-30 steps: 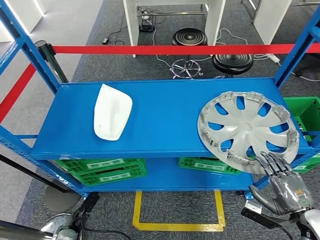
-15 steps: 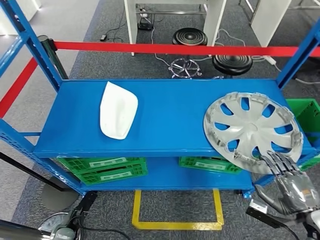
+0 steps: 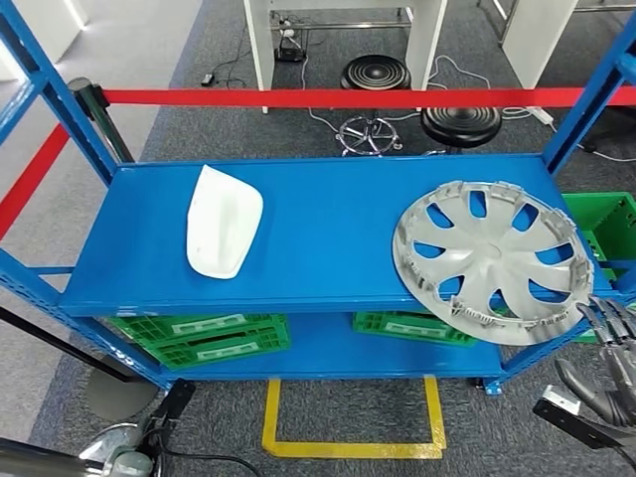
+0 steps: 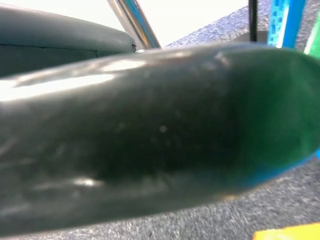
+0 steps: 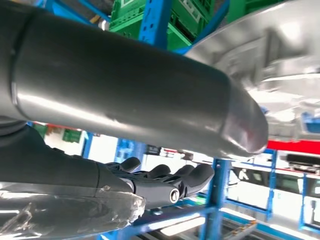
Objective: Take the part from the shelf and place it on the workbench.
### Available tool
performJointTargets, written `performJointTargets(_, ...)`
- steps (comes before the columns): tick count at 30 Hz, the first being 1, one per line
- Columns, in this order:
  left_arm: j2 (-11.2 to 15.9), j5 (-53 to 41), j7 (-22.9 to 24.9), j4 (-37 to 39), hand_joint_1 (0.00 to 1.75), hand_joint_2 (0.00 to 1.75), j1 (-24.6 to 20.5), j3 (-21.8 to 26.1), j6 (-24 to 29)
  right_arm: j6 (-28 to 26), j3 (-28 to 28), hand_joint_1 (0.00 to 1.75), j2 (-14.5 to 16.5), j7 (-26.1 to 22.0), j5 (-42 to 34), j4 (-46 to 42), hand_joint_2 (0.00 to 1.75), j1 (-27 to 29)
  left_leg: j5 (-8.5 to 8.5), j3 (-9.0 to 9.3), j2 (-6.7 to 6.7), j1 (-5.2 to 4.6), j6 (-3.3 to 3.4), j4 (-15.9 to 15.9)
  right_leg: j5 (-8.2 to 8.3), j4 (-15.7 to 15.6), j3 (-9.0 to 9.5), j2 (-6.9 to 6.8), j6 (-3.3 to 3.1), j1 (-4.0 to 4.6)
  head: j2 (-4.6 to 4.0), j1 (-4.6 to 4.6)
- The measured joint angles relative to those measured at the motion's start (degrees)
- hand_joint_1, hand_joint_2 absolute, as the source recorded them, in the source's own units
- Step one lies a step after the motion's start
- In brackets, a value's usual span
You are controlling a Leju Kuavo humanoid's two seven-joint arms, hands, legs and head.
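I am at the reach step: nothing is lifted yet. The hubcap (image 3: 491, 260) lies flat at the right end of the shelf (image 3: 330, 238), its near rim hanging a little past the front edge, and my right hand (image 3: 607, 363) sits just beside and below that rim, not touching it that I can make out. My fingers (image 5: 177, 177) lie open side by side and my thumb (image 5: 151, 95) stands clear of them, so the hand is wide and holds nothing; in the right wrist view the silver underside of the hubcap is above the thumb. My left hand I cannot judge, since the left wrist view is a dark blur. Next, I think, I must bring the fingers over the rim and the thumb under it, then close; the rim is thin and slotted, so a shallow pinch could slip or tip the disc off the edge. A white cover (image 3: 223, 223) lies toward the left end of the shelf, well apart. On the level below stand green crates (image 3: 203, 336), and another green crate (image 3: 611, 227) sits past the right post; what is in them I cannot tell.
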Motion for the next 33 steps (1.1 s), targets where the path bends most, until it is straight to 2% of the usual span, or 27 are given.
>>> performJointTargets(1, -0.04, 0.04, -0.02, 0.00, 0.00, 0.00, -0.01, -0.01, 0.01, 0.00, -0.53, 0.00, 0.01, -0.02, -0.18, 0.03, 0.00, 0.14, -1.68, -1.32, 0.03, 0.04, -0.27, 2.90, 0.00, -0.01, 0.00, -0.03, -0.24, -0.04, 0.00, -0.11)
performJointTargets(3, -0.11, 0.14, -0.03, 0.00, 0.00, 0.00, 0.09, -0.01, 0.04, 0.01, -1.51, 0.00, 0.02, -0.05, -0.25, 0.19, 0.00, 0.43, -5.13, -4.96, 0.04, 0.11, -0.50, 10.71, -0.03, -0.01, -0.04, -0.07, -0.51, -0.05, 0.00, -0.22)
performJointTargets(4, -0.11, 0.17, -0.03, 0.00, 0.00, 0.00, 0.18, 0.01, 0.07, 0.01, -1.97, 0.00, 0.04, -0.09, -0.24, 0.33, 0.00, 0.56, -5.76, -6.22, 0.05, 0.11, -0.49, 13.33, -0.04, -0.01, -0.04, -0.07, -0.55, -0.05, 0.00, -0.23)
performJointTargets(5, -0.10, 0.20, -0.03, 0.00, 0.00, 0.00, 0.25, 0.02, 0.11, 0.01, -2.40, 0.00, 0.08, -0.15, -0.22, 0.49, 0.00, 0.68, -5.29, -6.58, 0.05, 0.10, -0.40, 13.97, -0.05, 0.00, -0.02, -0.04, -0.56, -0.04, 0.00, -0.23)
performJointTargets(6, -0.10, 0.21, -0.03, 0.00, 0.00, 0.00, 0.28, 0.03, 0.15, 0.02, -2.86, 0.00, 0.13, -0.27, -0.21, 0.67, 0.00, 0.78, -3.74, -5.80, 0.04, 0.09, -0.24, 12.21, -0.06, 0.00, 0.03, -0.01, -0.56, -0.04, 0.00, -0.23)
performJointTargets(8, -0.09, 0.21, -0.04, 0.00, 0.00, 0.00, 0.24, 0.03, 0.20, 0.02, -3.98, 0.00, 0.28, -0.76, -0.19, 1.03, 0.00, 0.88, 0.19, -2.13, 0.05, 0.04, 0.23, 4.46, -0.10, 0.01, 0.12, 0.02, -0.43, 0.03, 0.00, -0.22)
performJointTargets(10, -0.09, 0.20, -0.09, 0.00, 0.00, 0.00, 0.18, 0.03, 0.24, -0.02, -5.08, 0.00, 0.52, -1.84, -0.09, 1.41, 0.00, 0.88, 1.89, 0.61, 0.04, -0.03, 0.59, -1.43, -0.08, 0.04, -0.02, 0.08, 0.02, 0.20, 0.00, -0.17)
performJointTargets(13, -0.12, 0.12, -0.14, 0.00, 0.00, 0.00, 0.23, 0.03, 0.27, -0.53, -6.17, 0.00, 1.28, -4.77, -0.10, 1.83, 0.00, 0.91, 2.02, 1.05, 0.03, -0.06, 1.18, -2.84, 0.14, -0.39, -0.15, 0.11, 1.05, 0.16, 0.00, -0.16)
performJointTargets(15, -0.12, 0.00, -0.16, 0.00, 0.00, 0.00, 0.17, 0.02, 0.28, -1.52, -6.52, 0.00, 1.93, -6.55, -0.12, 1.84, 0.00, 0.98, 2.29, 1.30, 0.06, 0.21, 1.79, -3.30, -1.18, 1.37, -1.02, -0.03, 1.61, 0.12, 0.00, 0.09)
performJointTargets(16, -0.11, -0.07, -0.16, 0.00, 0.00, 0.00, 0.12, 0.02, 0.30, -2.19, -6.58, 0.00, 2.33, -7.16, 0.09, 1.70, 0.00, 1.06, 2.38, 1.43, 0.08, 0.35, 2.02, -3.49, -2.71, 4.07, -2.30, -0.11, 1.83, 0.10, 0.00, 0.22)
performJointTargets(18, -0.06, -0.21, -0.16, 0.00, 0.00, 0.00, 0.10, 0.02, 0.32, -3.63, -6.42, 0.00, 3.35, -7.95, 0.85, 1.02, 0.00, 1.44, 2.33, 1.45, 0.09, 0.31, 2.20, -3.48, -6.18, 11.72, -5.85, -0.18, 2.13, 0.08, 0.00, 0.44)
performJointTargets(19, -0.09, -0.25, -0.16, 0.00, 0.00, 0.00, 0.13, 0.01, 0.31, -4.31, -6.19, 0.00, 3.92, -8.19, 1.34, 0.46, 0.00, 1.76, 2.32, 1.47, 0.09, 0.28, 2.21, -3.47, -7.02, 14.62, -7.29, -0.18, 2.23, 0.06, 0.00, 0.43)
performJointTargets(20, -0.11, -0.26, -0.16, 0.00, 0.00, 0.00, 0.15, 0.01, 0.31, -4.85, -5.89, 0.00, 4.41, -8.31, 1.83, -0.19, 0.00, 2.09, 2.29, 1.51, 0.09, 0.27, 2.21, -3.44, -6.75, 15.49, -7.78, -0.19, 2.28, 0.05, 0.00, 0.44)
performJointTargets(21, -0.13, -0.27, -0.16, 0.00, 0.00, 0.00, 0.16, 0.01, 0.30, -5.28, -5.55, 0.00, 4.82, -8.27, 2.32, -0.93, 0.00, 2.38, 2.23, 1.62, 0.09, 0.28, 2.16, -3.42, -5.42, 14.05, -7.13, -0.20, 2.31, 0.01, 0.00, 0.43)
performJointTargets(23, -0.14, -0.28, -0.16, 0.00, 0.00, 0.00, 0.15, 0.01, 0.28, -5.89, -4.88, 0.00, 5.41, -8.00, 3.16, -2.36, 0.00, 2.77, 2.00, 1.92, 0.05, 0.28, 1.84, -3.37, -1.72, 6.43, -3.25, -0.26, 2.46, -0.21, 0.00, 0.44)
performJointTargets(24, -0.08, -0.29, -0.15, 0.00, 0.00, 0.00, 0.14, 0.00, 0.27, -6.20, -4.46, 0.00, 5.67, -7.86, 3.54, -3.02, 0.00, 2.92, 1.87, 1.97, 0.02, 0.17, 1.56, -3.25, -0.58, 2.97, -1.40, -0.17, 2.36, -0.30, 0.00, 0.46)
performJointTargets(25, -0.02, -0.29, -0.12, 0.00, 0.00, 0.00, 0.14, -0.01, 0.26, -6.49, -3.97, 0.00, 5.91, -7.76, 3.78, -3.64, 0.00, 3.14, 1.83, 1.95, -0.02, 0.01, 1.27, -3.15, -0.08, 0.77, -0.22, -0.09, 2.17, -0.35, 0.00, 0.43)
performJointTargets(28, 0.11, -0.38, -0.03, 0.00, 0.00, 0.00, 0.19, -0.02, 0.21, -7.42, -2.02, 0.00, 6.41, -7.23, 4.91, -5.56, 0.00, 4.09, 1.90, 1.73, -0.09, -0.14, 0.59, -3.11, -0.13, 0.11, 0.07, 0.10, 1.03, -0.25, 0.00, 0.31)
performJointTargets(30, 0.09, -0.59, -0.35, 0.00, 0.00, 0.00, 0.19, -0.08, -0.16, -8.44, -0.13, 0.00, 6.51, -6.06, 6.32, -7.17, 0.00, 4.49, 0.61, 1.10, -0.04, 0.00, 0.04, -1.60, -0.09, 0.13, 0.02, 0.08, 0.23, -0.28, 0.00, 0.20)
performJointTargets(31, 0.08, -0.72, -0.65, 0.00, 0.00, 0.00, 0.18, -0.12, -0.51, -8.99, 1.04, 0.00, 6.51, -5.31, 6.96, -7.97, 0.00, 4.58, -0.91, 0.05, 0.00, 0.05, -0.25, 0.78, -0.06, 0.07, 0.03, 0.06, -0.14, -0.33, 0.00, 0.13)
performJointTargets(33, 0.08, -0.91, -1.33, 0.00, 0.00, 0.00, 0.22, -0.19, -1.26, -9.69, 3.41, 0.00, 6.51, -4.11, 7.80, -9.08, 0.00, 4.67, -4.63, -3.38, 0.03, 0.08, -0.55, 8.33, -0.08, 0.07, -0.02, 0.03, -0.54, -0.27, 0.00, 0.03)
